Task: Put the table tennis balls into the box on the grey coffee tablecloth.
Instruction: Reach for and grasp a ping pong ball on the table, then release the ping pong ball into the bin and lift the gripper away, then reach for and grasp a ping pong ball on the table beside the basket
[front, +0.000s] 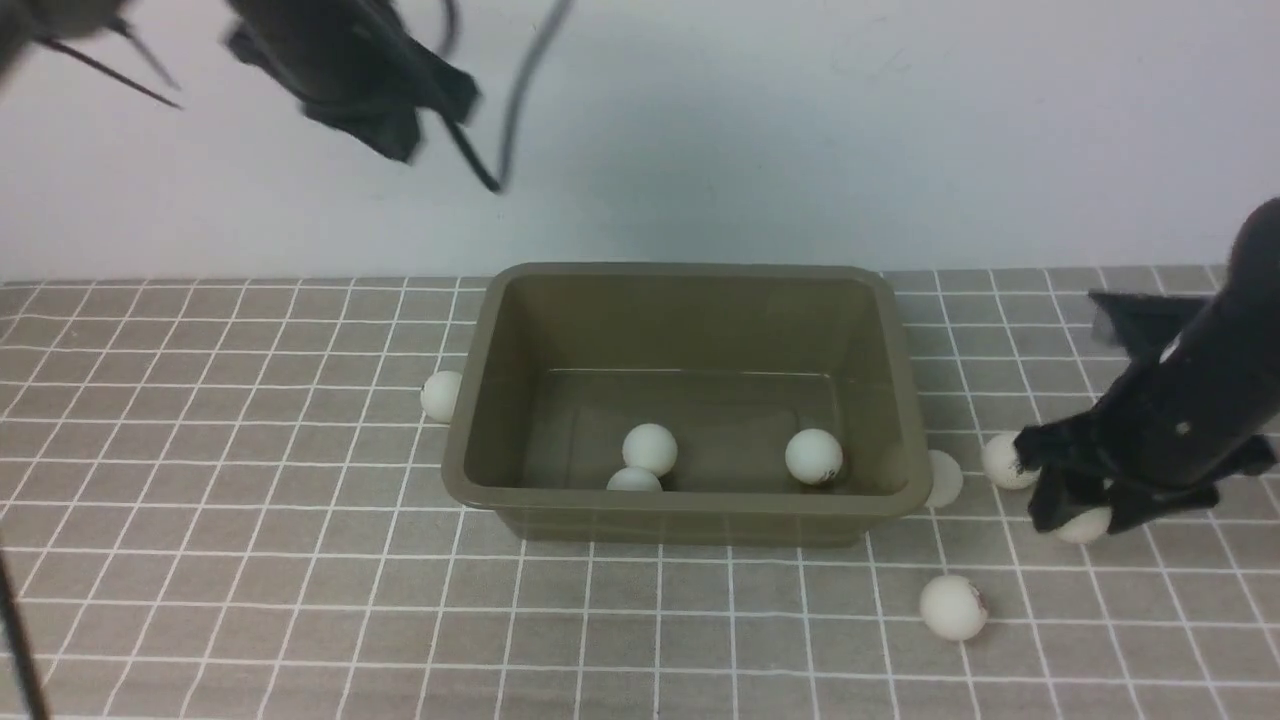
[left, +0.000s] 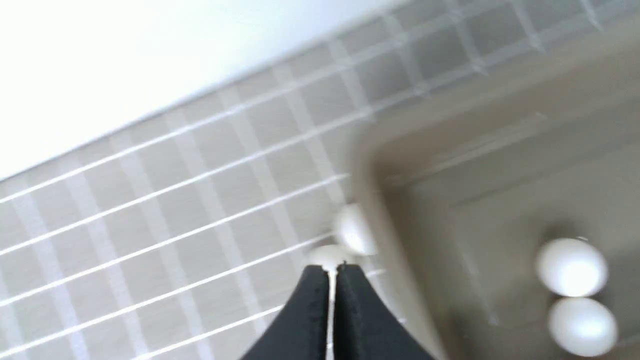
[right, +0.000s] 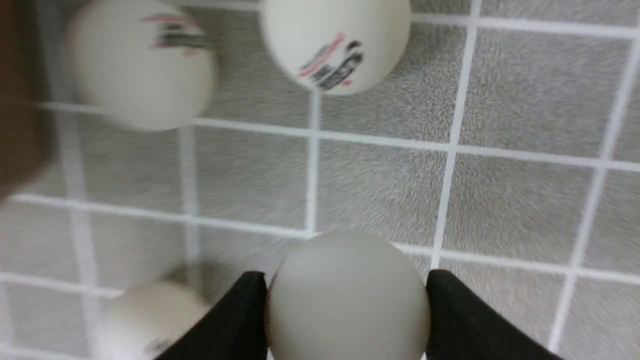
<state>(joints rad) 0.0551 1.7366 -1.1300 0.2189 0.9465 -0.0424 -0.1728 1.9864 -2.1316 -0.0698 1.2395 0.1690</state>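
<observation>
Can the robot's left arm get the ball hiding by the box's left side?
Probably yes. That ball lies on open cloth with nothing over it. The left hand hangs high above, shut, so it must open first, and the box wall close beside could crowd one finger.

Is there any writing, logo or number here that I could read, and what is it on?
No readable words anywhere.
One loose ball: red and black print, too smeared to read.
Ball beside it: similar print, blurred.
Gripped ball: no print showing.
Box, tablecloth: none.
</observation>
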